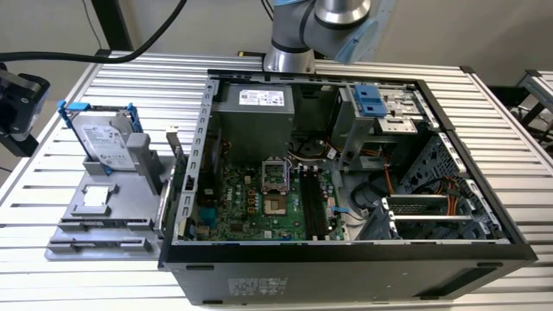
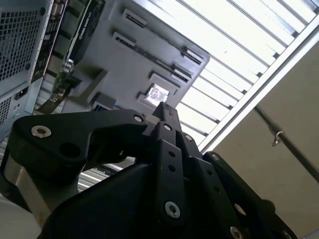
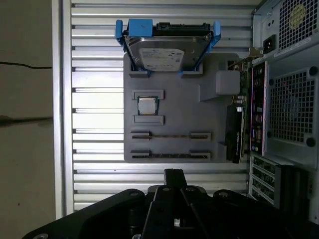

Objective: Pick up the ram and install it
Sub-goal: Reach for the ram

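Observation:
Two ram sticks stand on edge in the grey holder [image 3: 174,99], one ram [image 3: 169,135] behind the other ram [image 3: 169,155]. In the exterior view the ram [image 1: 100,226] lies near the holder's [image 1: 116,175] front end. My gripper [image 3: 173,174] hangs high above that end of the holder, apart from both sticks. Its black fingertips [image 2: 166,110] are pressed together with nothing between them. The motherboard's long black slots [image 1: 313,207] lie in the open computer case [image 1: 346,256].
A silver hard drive [image 3: 167,52] in blue rails stands at the holder's far end, with a small square chip [image 3: 147,105] seated mid-holder. The case's rear wall [image 3: 286,99] and an upright card [image 3: 238,129] border the holder. The aluminium table [image 3: 94,124] ends beside it.

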